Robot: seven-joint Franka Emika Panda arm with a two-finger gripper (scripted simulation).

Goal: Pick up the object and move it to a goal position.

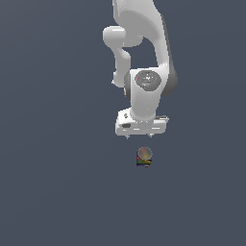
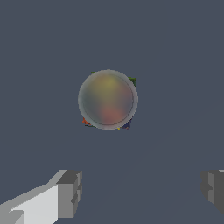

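On the plain grey desk (image 1: 53,192), a tiny can (image 1: 144,157) with a round grey-tan top and coloured bands stands upright, just nearer the exterior camera than the white hand (image 1: 140,135). The hand's fingers (image 2: 70,192) are spread wide, holding nothing. This looks like the approach step; next the hand needs centring over the can, then lowering.

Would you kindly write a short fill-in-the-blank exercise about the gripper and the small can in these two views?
1. The gripper has its jaws ____.
2. The can has a ____ top.
3. The can is held by ____.
4. In the exterior view, the can lies ____ the gripper.

Missing words: open; round; nothing; below
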